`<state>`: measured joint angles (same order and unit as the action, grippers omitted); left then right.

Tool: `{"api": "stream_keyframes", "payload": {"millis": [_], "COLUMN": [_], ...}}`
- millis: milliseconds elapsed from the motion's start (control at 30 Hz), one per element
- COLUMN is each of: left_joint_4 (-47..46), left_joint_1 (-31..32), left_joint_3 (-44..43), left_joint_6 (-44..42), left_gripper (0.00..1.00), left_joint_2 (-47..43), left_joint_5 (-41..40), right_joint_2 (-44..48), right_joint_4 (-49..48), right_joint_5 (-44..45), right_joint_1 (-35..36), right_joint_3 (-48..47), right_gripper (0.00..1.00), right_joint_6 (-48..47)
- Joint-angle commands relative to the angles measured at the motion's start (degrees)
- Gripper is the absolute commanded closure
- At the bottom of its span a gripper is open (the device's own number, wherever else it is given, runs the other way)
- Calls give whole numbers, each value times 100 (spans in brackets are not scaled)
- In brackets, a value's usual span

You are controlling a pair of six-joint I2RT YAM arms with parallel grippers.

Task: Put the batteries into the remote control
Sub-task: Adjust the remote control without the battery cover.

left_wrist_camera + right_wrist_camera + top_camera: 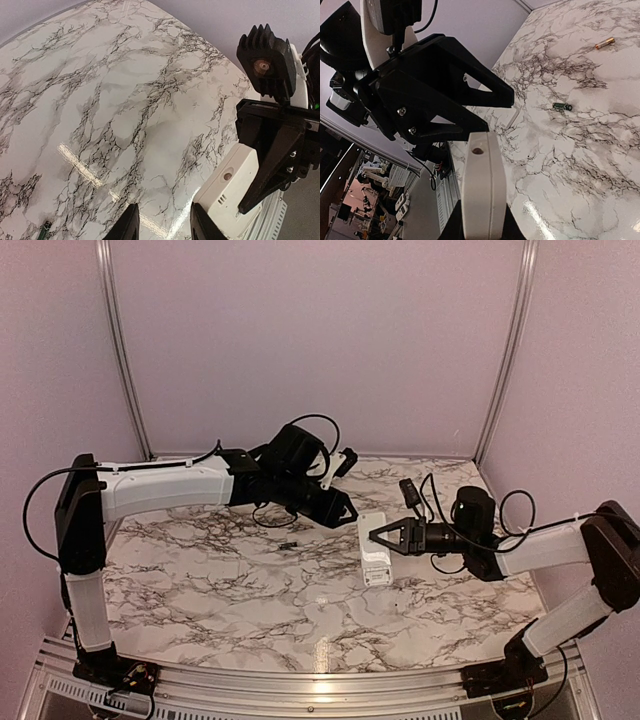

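Note:
My right gripper [380, 536] is shut on the white remote control [375, 548], clamping it edge-on between the fingers [451, 231] well above the marble table. The remote's end face [479, 190] points toward my left gripper [343, 510], which hovers close beside it. In the left wrist view the left gripper [162, 227] stands open with only tabletop between its tips, and the remote [225, 192] lies just right of the right-hand tip. One dark battery [288, 545] lies on the table left of the remote, also seen as a battery [562, 106] and a battery [46, 226]. A copper-coloured battery [604, 43] lies farther off.
The dark battery lies on the marble under the left gripper [435, 95]. Purple walls close off the back and both sides of the table [200, 580]. A metal rail [320, 685] runs along the near edge.

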<state>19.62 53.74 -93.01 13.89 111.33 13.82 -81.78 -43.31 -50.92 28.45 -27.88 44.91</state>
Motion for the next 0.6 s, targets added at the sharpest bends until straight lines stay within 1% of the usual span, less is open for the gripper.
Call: {"api": "stream_keyframes", "payload": {"millis": [0,67,133,300,433,567], "left_joint_4": [-236,-231,-72,-207,-130,-73], "left_joint_1": [216,216,173,93,142,237], "left_joint_3": [-164,-156,-62,519,498,166], "left_joint_6": [60,179,253,456,420,355], "left_gripper": [63,63,64,64,64,63], "left_joint_2": [163,165,195,58,108,170], "left_joint_5": [531,559,389,130,131,131], "right_joint_2": [-91,-22,136,509,564,412], "right_joint_4": [-159,-131,52,332,367,200], "right_joint_5": [41,125,200,377,421,334], "right_joint_1": [135,116,49,-57,-76,-60], "right_joint_3": [-344,-328,-324,-314,-295,-255], "right_gripper": [88,93,96,96,95,92], "right_joint_6": [-94,-117,-210,-378,-375,-245]}}
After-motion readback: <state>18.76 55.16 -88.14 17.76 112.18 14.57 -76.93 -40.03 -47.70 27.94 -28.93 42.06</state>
